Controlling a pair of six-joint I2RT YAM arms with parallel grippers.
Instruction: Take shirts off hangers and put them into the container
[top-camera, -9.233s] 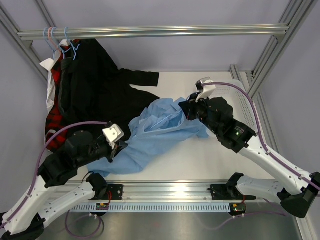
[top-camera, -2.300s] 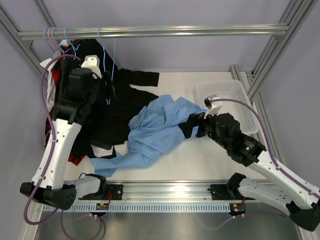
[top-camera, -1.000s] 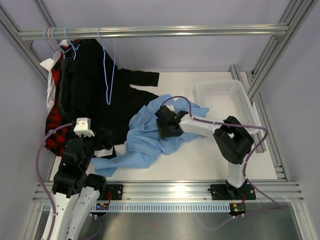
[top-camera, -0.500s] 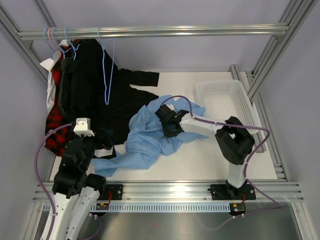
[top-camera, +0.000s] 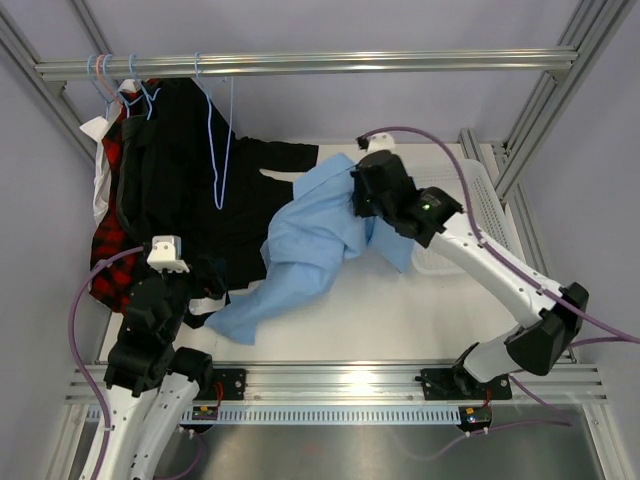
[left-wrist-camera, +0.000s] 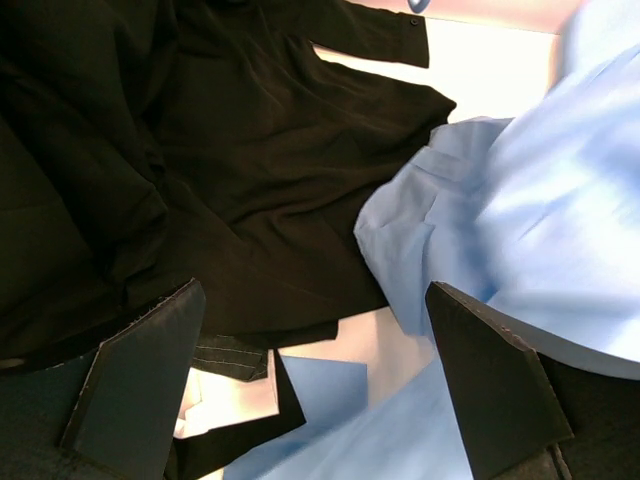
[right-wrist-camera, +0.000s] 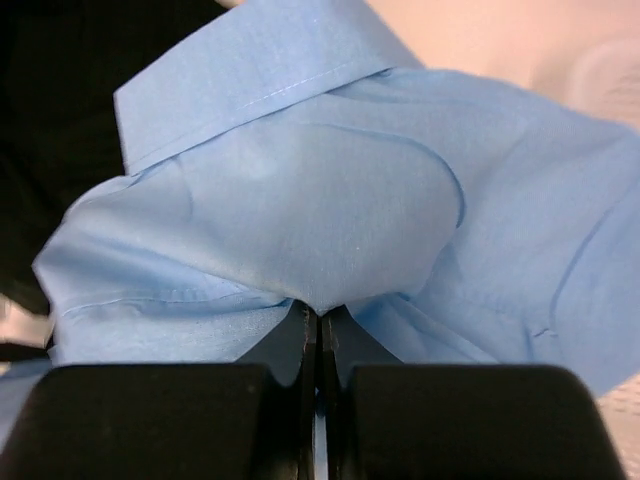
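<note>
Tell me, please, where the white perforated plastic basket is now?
Top view: the basket sits far right, partly behind the right arm holding the light blue cloth shirt.

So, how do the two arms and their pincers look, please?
Both the left arm and the right arm have white links with black joints, and a thin purple cable loops along each. A small white camera block sits on each wrist. The left pincer and right pincer have flat black fingers.

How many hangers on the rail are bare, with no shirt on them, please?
1. A pale blue wire hanger hangs from the rail, in front of the black shirt. The other hangers, bunched at its left end, carry clothes; more may be hidden.
</note>
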